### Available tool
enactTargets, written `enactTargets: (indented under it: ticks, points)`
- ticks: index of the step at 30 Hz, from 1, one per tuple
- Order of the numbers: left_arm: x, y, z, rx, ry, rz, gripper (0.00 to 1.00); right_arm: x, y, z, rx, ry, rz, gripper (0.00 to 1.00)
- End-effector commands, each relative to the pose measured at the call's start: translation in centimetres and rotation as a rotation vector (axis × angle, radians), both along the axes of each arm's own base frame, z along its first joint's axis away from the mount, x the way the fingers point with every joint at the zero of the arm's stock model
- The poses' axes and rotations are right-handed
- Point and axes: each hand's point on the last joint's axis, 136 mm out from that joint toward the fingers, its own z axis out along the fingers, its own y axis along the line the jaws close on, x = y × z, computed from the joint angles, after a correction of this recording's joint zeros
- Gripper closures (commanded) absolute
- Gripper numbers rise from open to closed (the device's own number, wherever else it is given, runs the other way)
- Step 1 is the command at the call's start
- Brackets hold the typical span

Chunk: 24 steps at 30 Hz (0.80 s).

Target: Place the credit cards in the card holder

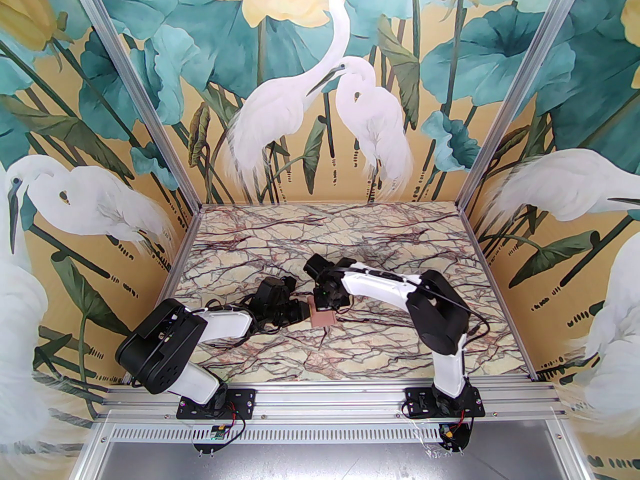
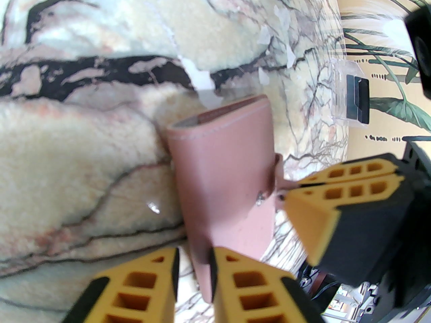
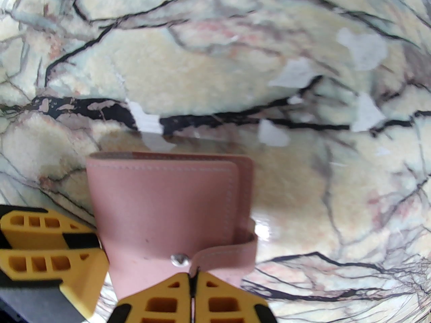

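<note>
The left claw [image 2: 194, 257] clamps one end of the pink holder [image 2: 222, 167]; the right claw [image 3: 192, 278] pinches together on its tab [image 3: 222, 252].

Legible text, labels, brands, numbers, signs: none found.
Card holder [image 3: 161, 207]: plain pink faces with stitching and a bare round snap; no lettering can be read.
Worktop [image 1: 400, 248]: marble veining, no markings.
Walls: painted herons and leaves, no signs.
</note>
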Motion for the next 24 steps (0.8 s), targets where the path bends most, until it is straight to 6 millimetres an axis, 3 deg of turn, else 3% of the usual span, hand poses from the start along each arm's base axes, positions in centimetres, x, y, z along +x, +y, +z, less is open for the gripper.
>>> enactTargets:
  ticks: [1, 6, 11, 15, 19, 24]
  points:
    - [0.2, 0.7, 0.0, 0.039, 0.006, 0.022, 0.69, 0.4, -1.6, 2.0, 0.033, -0.055, -0.007, 1.0]
    - [0.4, 1.8, 1.5, 0.085, -0.028, 0.058, 0.57, -0.3, -1.5, 5.1, 0.148, -0.069, 0.004, 1.0]
    - [0.3, 3.9, 3.6, 0.094, -0.05, 0.112, 0.47, -1.2, 0.1, 9.6, 0.303, -0.091, 0.041, 1.0]
    - [0.0, 6.1, 5.1, 0.101, -0.071, 0.175, 0.41, -2.0, 2.1, 12.1, 0.421, -0.094, 0.072, 1.0]
    - [-0.7, 8.0, 6.0, 0.119, -0.093, 0.23, 0.37, -2.5, 3.7, 12.5, 0.472, -0.08, 0.097, 1.0]
    - [-1.3, 8.1, 6.3, 0.093, -0.092, 0.233, 0.35, -2.1, 4.4, 10.6, 0.477, -0.053, 0.076, 1.0]
